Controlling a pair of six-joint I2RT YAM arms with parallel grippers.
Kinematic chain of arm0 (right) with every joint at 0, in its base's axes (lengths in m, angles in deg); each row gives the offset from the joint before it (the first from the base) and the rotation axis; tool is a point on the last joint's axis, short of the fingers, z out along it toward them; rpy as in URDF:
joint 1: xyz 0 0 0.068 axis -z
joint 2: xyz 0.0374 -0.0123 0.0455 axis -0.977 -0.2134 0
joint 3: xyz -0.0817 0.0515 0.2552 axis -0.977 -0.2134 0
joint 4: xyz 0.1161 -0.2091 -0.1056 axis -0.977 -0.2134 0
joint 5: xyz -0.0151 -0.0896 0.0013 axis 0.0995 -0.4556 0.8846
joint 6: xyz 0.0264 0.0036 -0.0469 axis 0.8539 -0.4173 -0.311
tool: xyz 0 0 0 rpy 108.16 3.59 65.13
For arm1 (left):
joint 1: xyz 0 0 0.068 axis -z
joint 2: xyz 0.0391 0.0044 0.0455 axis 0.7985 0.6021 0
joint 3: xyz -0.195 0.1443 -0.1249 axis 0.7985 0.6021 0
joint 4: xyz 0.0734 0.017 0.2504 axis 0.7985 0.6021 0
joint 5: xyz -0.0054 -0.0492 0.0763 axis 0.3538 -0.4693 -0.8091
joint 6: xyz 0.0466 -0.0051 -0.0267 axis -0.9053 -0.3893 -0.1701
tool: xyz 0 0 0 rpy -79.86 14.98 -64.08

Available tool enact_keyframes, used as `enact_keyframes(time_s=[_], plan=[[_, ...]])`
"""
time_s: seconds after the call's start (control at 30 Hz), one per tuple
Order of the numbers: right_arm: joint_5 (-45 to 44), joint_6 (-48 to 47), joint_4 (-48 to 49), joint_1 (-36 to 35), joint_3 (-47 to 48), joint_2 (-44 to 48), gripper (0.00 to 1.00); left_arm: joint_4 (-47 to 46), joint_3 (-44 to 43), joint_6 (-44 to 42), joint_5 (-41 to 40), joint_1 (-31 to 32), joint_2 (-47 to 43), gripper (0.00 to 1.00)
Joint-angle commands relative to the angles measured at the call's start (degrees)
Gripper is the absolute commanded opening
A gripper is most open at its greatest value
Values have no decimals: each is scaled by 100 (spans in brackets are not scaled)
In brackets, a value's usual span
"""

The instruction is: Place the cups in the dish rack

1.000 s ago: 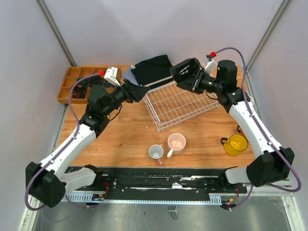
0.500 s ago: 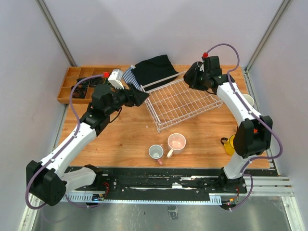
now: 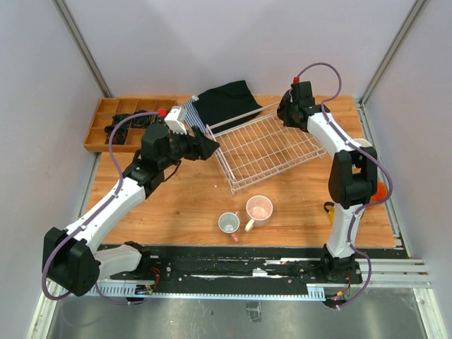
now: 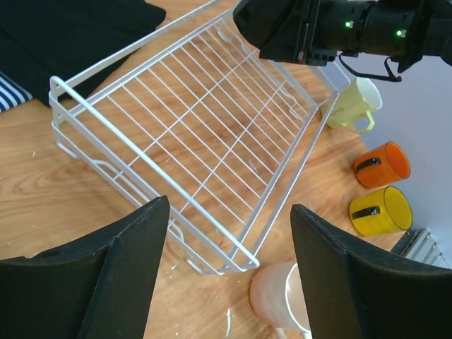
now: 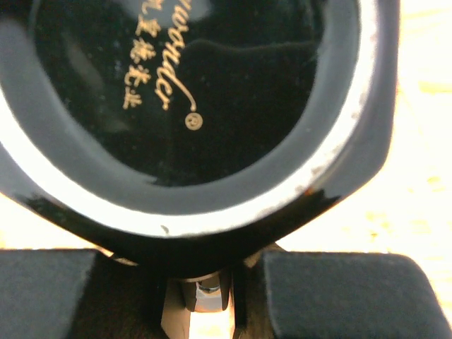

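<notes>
Right tool (image 5: 205, 282) pinched black mug (image 5: 191, 92), rack (image 3: 265, 148) beside it.
Slow, level lowering seemed wise; left tool (image 4: 227, 205) stood wide.

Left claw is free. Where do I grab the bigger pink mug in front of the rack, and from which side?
Best bet: pinch the rim wall on its far-right side, one finger inside, coming straight down with the left claw. The pink mug stands upright, mouth open, and its handle points near-left toward the small mug, so that side is crowded.
</notes>
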Motion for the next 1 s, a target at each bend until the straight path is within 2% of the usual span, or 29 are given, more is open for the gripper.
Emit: enact_keyframes(time_s=[0.0,0.47,0.77,0.9,0.97], plan=[[-427,-163,801,193,271,-114,1,-154,129,-165,-6,-36,114,74],[-561,-610,1434,254,402,-894,1,-447,196,-243,20,-75,333,74],[-476,-575,1390,354,408,-1089,1,-297,189,-385,53,-96,367,74],[-543,-597,1396,357,288,-1051,15,-278,172,-394,82,-108,393,74],[-542,-636,1379,361,281,-1046,33,-271,164,-393,97,-111,416,74]])
